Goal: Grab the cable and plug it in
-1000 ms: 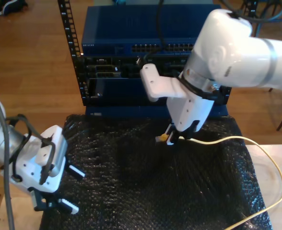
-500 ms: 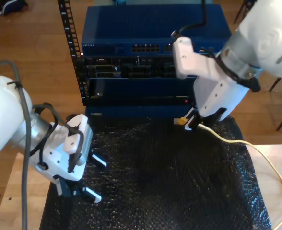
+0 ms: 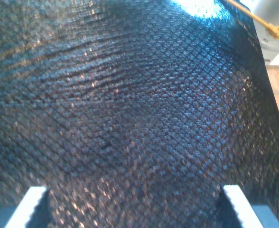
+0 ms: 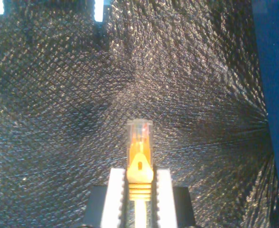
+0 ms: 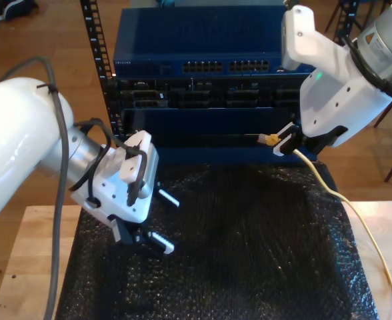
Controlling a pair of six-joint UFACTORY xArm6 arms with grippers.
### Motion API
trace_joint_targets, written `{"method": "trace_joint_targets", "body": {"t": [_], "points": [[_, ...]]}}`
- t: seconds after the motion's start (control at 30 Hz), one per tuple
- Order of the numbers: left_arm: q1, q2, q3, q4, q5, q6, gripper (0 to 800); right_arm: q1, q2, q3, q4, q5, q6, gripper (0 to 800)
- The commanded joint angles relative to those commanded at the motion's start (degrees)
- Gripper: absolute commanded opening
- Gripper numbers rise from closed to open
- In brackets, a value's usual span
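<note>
The cable (image 5: 337, 197) is thin and pale yellow, and it trails off toward the exterior view's lower right. Its clear clip connector (image 4: 139, 137) sticks out past the fingertips of my second gripper (image 4: 139, 174), which is shut on the yellow boot. In the exterior view my second gripper (image 5: 287, 143) holds the connector (image 5: 270, 139) in the air, just in front of the blue rack's lower front (image 5: 203, 133). My first gripper (image 5: 164, 221) hangs open over the black mat at the exterior view's left, with nothing between its fingers (image 3: 32, 202).
The blue network rack (image 5: 196, 40) stands behind the mat, with rows of ports (image 5: 226, 67) on its front. Black bubble-wrap mat (image 5: 249, 253) covers the wooden table (image 5: 29, 267). The cable (image 3: 253, 14) also crosses the far mat edge in the first wrist view.
My second gripper has lifted the connector off the mat and carried it toward the exterior view's right, up near the rack front. My first arm has swung inward over the mat.
</note>
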State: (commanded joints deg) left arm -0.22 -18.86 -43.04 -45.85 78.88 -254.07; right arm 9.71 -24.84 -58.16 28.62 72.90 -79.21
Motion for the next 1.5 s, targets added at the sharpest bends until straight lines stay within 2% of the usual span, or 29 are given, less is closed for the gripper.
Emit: {"method": "trace_joint_targets", "body": {"t": [0.4,0.8,1.0,1.5], "points": [[-2.11,1.32,-4.92,-6.59,0.09,-1.49,800,-0.35,-4.40,-0.18,1.58,0.09,2.99,6],[-5.27,1.32,-9.67,-8.70,-0.35,-1.93,800,-0.35,-5.80,-0.26,1.67,0.26,3.87,6],[-5.19,1.14,-10.11,-13.89,-0.18,-1.85,800,-0.26,-5.89,-0.09,1.93,0.18,3.87,6],[-5.19,1.05,-14.07,-18.55,0.79,-1.93,800,0.00,-6.51,0.18,2.55,0.18,3.87,6]]}}
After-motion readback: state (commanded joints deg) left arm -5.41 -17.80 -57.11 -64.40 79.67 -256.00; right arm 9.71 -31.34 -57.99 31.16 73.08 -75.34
